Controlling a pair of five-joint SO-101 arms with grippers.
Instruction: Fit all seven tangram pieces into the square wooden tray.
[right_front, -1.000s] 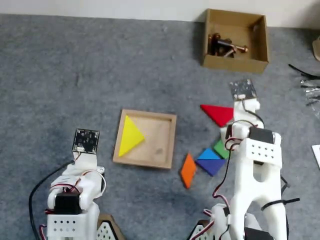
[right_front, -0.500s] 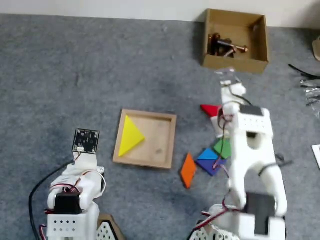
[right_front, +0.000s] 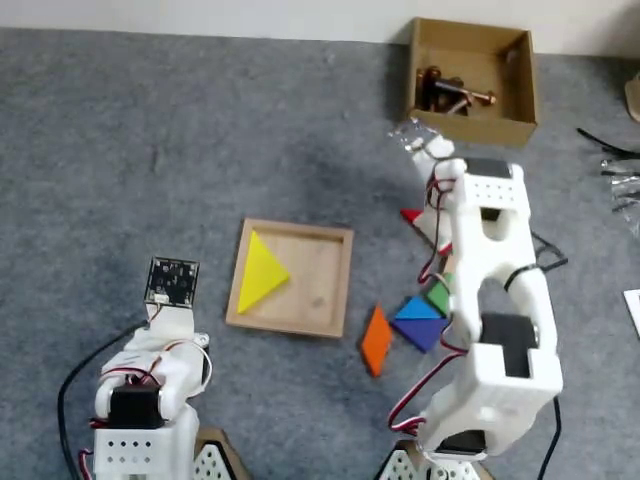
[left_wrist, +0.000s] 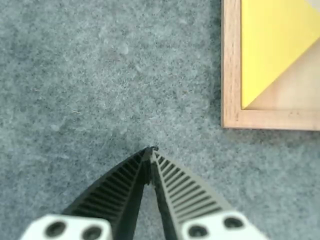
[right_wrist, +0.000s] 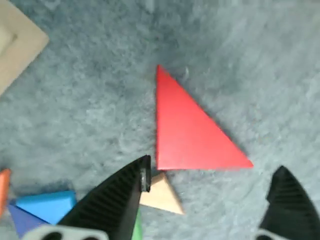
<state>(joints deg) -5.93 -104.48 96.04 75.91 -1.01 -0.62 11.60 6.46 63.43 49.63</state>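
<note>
The square wooden tray (right_front: 335, 285) lies mid-table with a yellow triangle (right_front: 260, 272) in its left half. Right of it lie an orange piece (right_front: 376, 340), a blue triangle (right_front: 418, 309), a purple piece (right_front: 428, 335) and a green piece (right_front: 438, 297). The right arm (right_front: 485, 240) stretches over the red triangle (right_front: 410, 215), hiding most of it. My right gripper (right_wrist: 212, 172) is open above the red triangle (right_wrist: 187, 130), one finger by a small tan triangle (right_wrist: 161, 195). My left gripper (left_wrist: 151, 150) is shut, empty, over carpet beside the tray rim (left_wrist: 231, 65).
A cardboard box (right_front: 470, 125) holding metal parts stands at the back right, just beyond the right arm. Cables (right_front: 615, 165) lie at the right edge. Grey carpet covers the table, with open room left of and behind the tray.
The right arm has swung away from the near edge and to the left, now stretched over the red triangle and covering most of it. The left arm has not moved.
</note>
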